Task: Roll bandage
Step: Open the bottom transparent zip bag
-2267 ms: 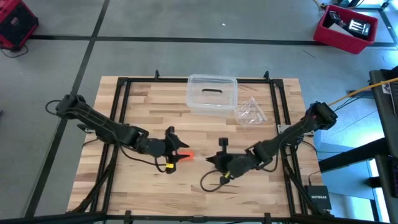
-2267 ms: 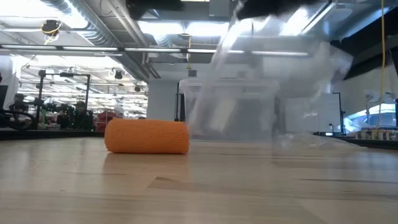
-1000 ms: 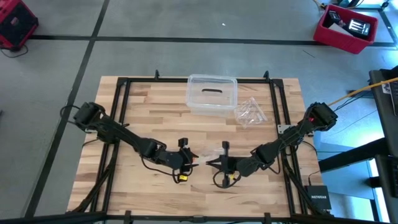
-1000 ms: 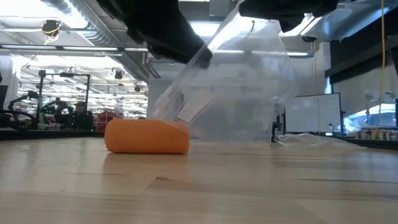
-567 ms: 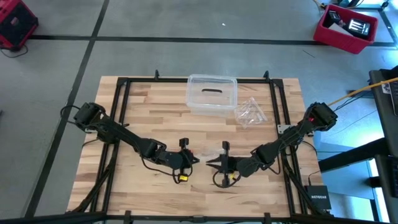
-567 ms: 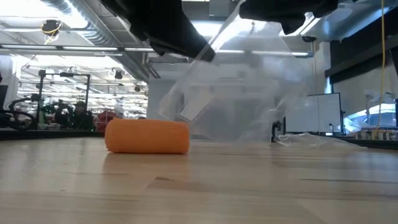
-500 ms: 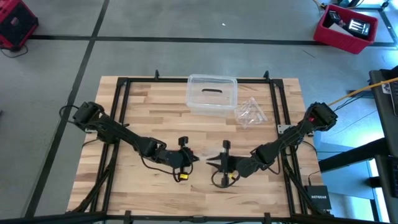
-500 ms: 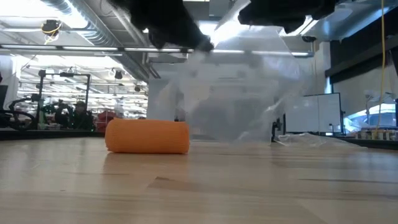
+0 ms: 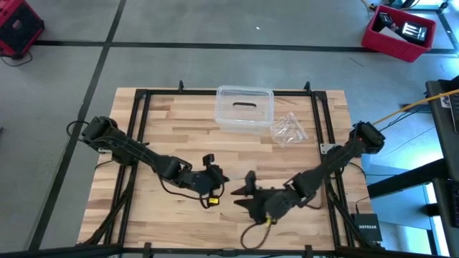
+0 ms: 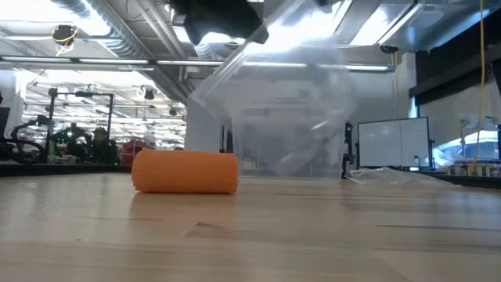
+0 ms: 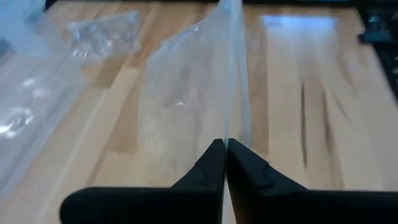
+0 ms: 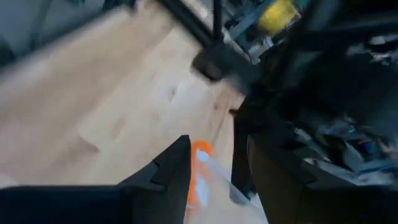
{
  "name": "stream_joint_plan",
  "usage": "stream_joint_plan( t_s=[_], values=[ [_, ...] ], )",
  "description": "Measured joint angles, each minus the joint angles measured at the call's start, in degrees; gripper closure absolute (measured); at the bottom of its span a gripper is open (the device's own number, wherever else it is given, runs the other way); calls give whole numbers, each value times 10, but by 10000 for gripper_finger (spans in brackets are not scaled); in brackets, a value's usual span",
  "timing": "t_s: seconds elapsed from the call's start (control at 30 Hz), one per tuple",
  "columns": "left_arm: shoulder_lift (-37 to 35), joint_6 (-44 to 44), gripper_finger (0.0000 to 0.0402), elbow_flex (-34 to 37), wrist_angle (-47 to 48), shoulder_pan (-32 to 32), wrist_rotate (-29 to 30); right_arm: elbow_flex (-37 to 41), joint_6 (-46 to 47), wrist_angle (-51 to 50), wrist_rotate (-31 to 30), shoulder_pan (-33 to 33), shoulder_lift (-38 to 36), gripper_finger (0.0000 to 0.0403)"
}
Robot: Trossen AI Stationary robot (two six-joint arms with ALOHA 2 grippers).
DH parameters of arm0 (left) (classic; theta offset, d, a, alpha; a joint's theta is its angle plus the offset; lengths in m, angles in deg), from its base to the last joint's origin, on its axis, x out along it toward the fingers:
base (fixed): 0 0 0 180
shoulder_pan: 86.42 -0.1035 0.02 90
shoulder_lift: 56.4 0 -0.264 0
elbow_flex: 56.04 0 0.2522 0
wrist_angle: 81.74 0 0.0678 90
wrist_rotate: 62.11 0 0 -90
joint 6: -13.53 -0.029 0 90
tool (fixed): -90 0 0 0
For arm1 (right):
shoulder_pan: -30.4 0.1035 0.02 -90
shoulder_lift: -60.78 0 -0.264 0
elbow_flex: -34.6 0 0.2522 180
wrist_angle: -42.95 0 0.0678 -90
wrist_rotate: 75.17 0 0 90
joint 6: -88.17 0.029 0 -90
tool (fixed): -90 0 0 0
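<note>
The box sits at the table's far edge, near the middle, with a crumpled bag just beside it on the right. Nearer the front, the left gripper and the right gripper meet near the table's middle, left one slightly farther back. The bandage lies on the table below the left gripper, which holds a clear bag above it.
</note>
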Motion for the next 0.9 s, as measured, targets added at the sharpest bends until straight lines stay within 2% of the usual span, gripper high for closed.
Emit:
stream_joint_plan(
  t_s=[0.1, 0.2, 0.3, 0.47, 0.6, 0.7, 0.83, 0.9],
  values=[
    [0, -18, 400, 0, -23, 0, -6, -2, -63, -7, -13, -22, 27, 247],
    [0, -26, 400, 0, -29, 0, -20, -3, -87, -17, -58, -39, 41, 249],
    [0, -29, 400, 0, -18, 3, -19, -3, -99, -43, -66, -46, 42, 249],
    [0, -12, 400, 0, 14, 0, -22, -3, -99, -81, -49, -33, 42, 249],
    [0, -22, 400, 0, 3, -1, -21, -3, -56, -127, -21, -39, 42, 249],
    [0, -28, 400, 0, 1, 0, -21, -3, -39, -126, -9, -43, 42, 249],
    [0, -25, 399, 0, 3, -3, -21, -3, -16, -122, 67, -41, 42, 249],
    [0, -25, 400, 0, 4, -3, -21, -3, -12, -101, 84, -32, 42, 249]
  ],
)
